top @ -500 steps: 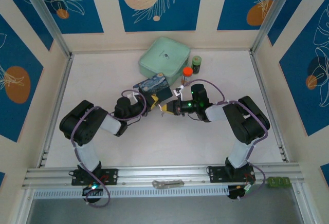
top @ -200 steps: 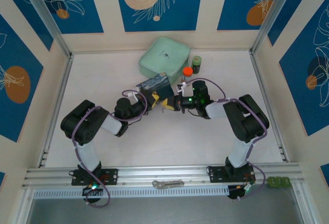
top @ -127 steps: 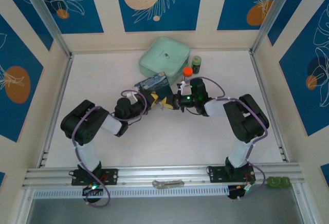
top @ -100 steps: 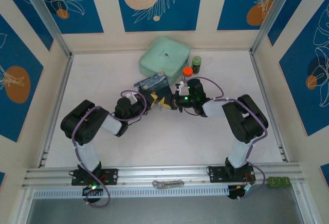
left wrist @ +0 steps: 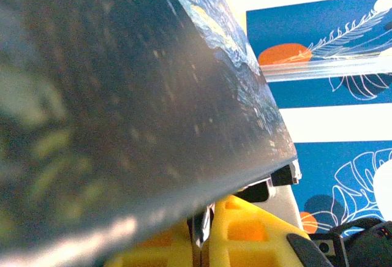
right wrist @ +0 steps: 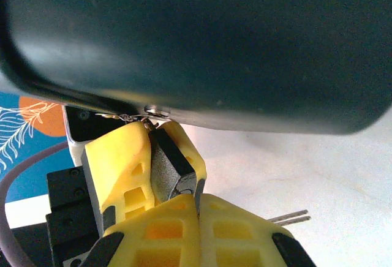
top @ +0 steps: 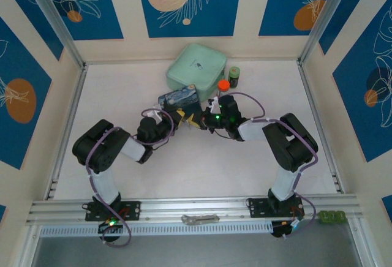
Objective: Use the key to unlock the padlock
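Left gripper (top: 184,117) clamps padlock (right wrist: 173,164); right gripper (right wrist: 197,202) pinched tight, tips at padlock. Blue tin (right wrist: 202,40) looms just above both, crowding our view. We spot forked key (right wrist: 289,218) low, right of right jaws.

No text, number or brand can be read. The mint-green case (top: 187,74) carries one small dark mark on its lid, too small to make out.

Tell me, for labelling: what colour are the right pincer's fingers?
Yellow fingers, best in right wrist view.
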Robot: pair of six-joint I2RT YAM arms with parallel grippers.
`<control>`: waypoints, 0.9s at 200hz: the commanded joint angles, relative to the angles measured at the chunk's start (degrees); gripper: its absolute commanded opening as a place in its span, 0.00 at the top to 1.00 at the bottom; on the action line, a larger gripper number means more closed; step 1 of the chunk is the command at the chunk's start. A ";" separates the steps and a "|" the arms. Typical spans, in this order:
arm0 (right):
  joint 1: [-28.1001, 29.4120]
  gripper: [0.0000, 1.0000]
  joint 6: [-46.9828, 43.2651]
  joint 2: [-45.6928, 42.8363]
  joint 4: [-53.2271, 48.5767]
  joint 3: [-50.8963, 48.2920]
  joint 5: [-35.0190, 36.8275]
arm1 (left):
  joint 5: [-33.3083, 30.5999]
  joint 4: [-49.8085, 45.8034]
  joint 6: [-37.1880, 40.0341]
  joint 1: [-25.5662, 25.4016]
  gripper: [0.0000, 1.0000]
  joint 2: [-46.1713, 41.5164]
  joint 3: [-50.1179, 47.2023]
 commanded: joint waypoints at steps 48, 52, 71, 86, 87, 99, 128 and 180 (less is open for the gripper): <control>-0.62 0.88 -6.16 -3.43 4.16 -2.15 -2.22 | 8.00 4.59 0.09 -4.04 1.00 -1.71 -0.91; -0.68 0.87 -6.47 -3.83 4.14 -2.46 -2.58 | 7.89 4.02 0.34 -3.92 1.00 -1.83 -0.96; -1.00 0.80 -7.77 -4.75 3.93 -3.53 -4.27 | 7.53 0.64 1.44 -3.28 1.00 -2.76 -1.02; -1.10 0.78 -8.08 -4.73 4.75 -4.23 -5.61 | 7.18 -0.38 1.85 -3.10 1.00 -3.16 -0.93; -1.10 0.78 -8.09 -4.73 4.84 -4.24 -5.73 | 7.17 -0.46 1.91 -3.10 1.00 -3.17 -0.92; -1.11 0.76 -8.02 -4.28 5.81 -4.58 -6.90 | 7.09 -0.71 1.76 -3.10 1.00 -3.17 -0.67; -0.84 0.72 -9.15 -4.66 5.06 -5.65 -6.81 | 6.99 -1.33 1.67 -3.09 1.00 -3.54 -0.35; 1.33 0.56 -27.22 -15.21 -24.60 -2.31 8.16 | 6.20 -7.18 3.60 -3.10 1.00 -5.93 0.17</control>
